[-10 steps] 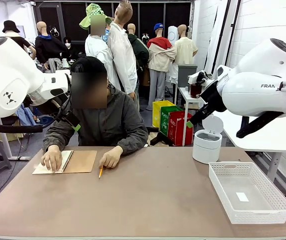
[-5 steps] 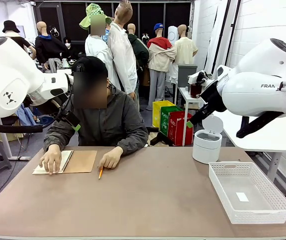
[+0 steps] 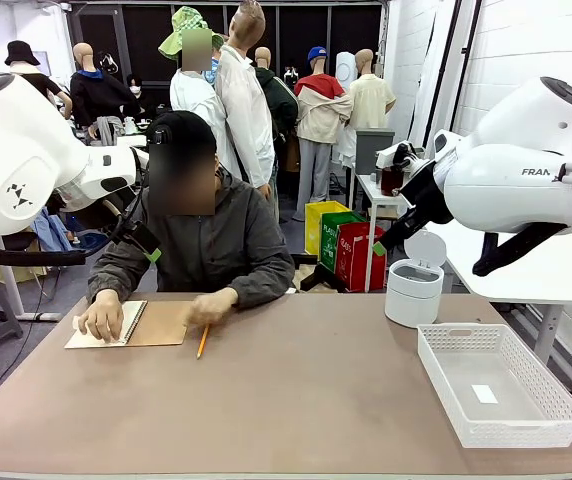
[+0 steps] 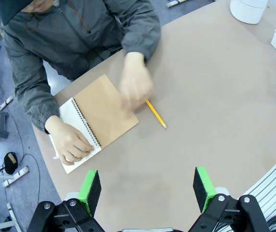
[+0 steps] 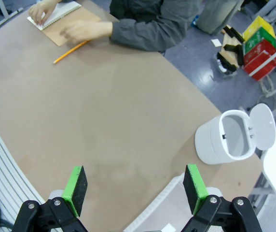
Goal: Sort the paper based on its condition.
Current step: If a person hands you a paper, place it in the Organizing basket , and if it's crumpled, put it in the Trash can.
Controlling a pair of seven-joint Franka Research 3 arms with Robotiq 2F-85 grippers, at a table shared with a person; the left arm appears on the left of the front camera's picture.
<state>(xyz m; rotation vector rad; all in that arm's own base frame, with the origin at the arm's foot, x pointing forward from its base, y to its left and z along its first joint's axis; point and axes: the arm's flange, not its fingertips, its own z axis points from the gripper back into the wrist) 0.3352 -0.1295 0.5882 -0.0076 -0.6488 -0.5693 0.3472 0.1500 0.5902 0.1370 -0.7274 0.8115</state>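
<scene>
My left gripper (image 4: 146, 189) and right gripper (image 5: 134, 188) hang wide open, empty. The paper (image 4: 66, 112) lies at ten o'clock, in the notebook (image 4: 106, 111), pinned under the person's hand (image 4: 70, 145). Reaching now, I might strike that hand or tear the sheet.

The brown cardboard-covered spiral notebook (image 3: 161, 323) at far left is showing a plain white paper sheet (image 4: 69, 112) (a hand (image 3: 103, 318) is covering part). An orange-yellow wooden pencil (image 3: 202, 343) is contrasting with the dull brown tabletop (image 3: 296, 400). The white plastic basket (image 3: 486, 432) at near right is displaying lattice walls. Green pads (image 4: 90, 191) are lining the black left gripper (image 4: 146, 191) and right gripper (image 5: 134, 191).
</scene>
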